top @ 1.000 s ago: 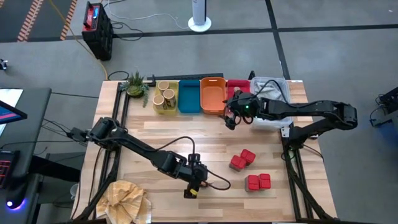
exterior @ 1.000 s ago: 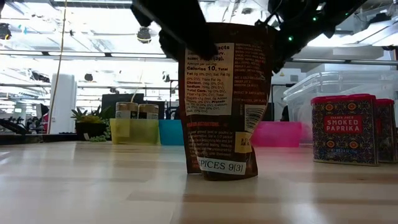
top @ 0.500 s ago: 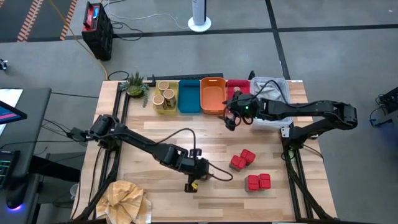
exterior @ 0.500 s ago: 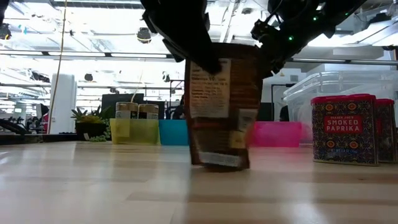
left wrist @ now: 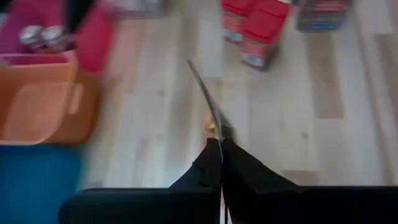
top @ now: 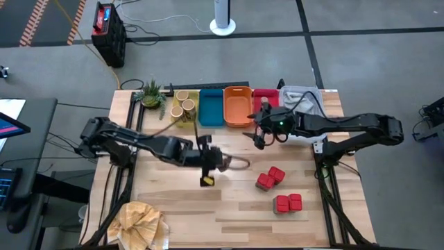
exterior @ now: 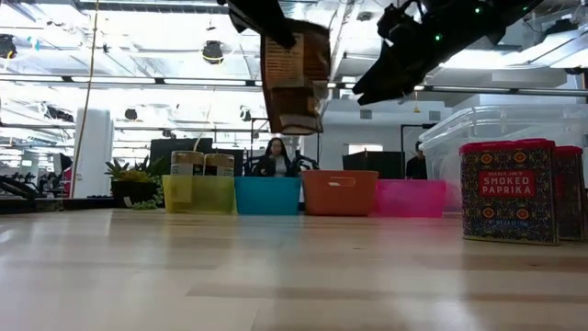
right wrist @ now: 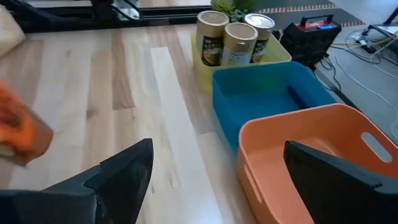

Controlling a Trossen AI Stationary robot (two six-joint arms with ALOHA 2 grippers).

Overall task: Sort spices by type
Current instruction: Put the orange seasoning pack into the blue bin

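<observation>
Dark-tan flat spice packet, standing on wooden surface a second ago, now lifted clear, mid-table, pinched in left fingers. Packet heading toward far trays, likely blue plastic tray. Right fingers spread wide, empty, hovering near orange plastic tray. Red boxy packs unsorted, right side.

The left gripper has closed on the dark-tan packet and lifted it off the tabletop. It has carried the packet from near the front edge toward the trays, and the packet now hangs below the gripper, clear of the wood.
</observation>
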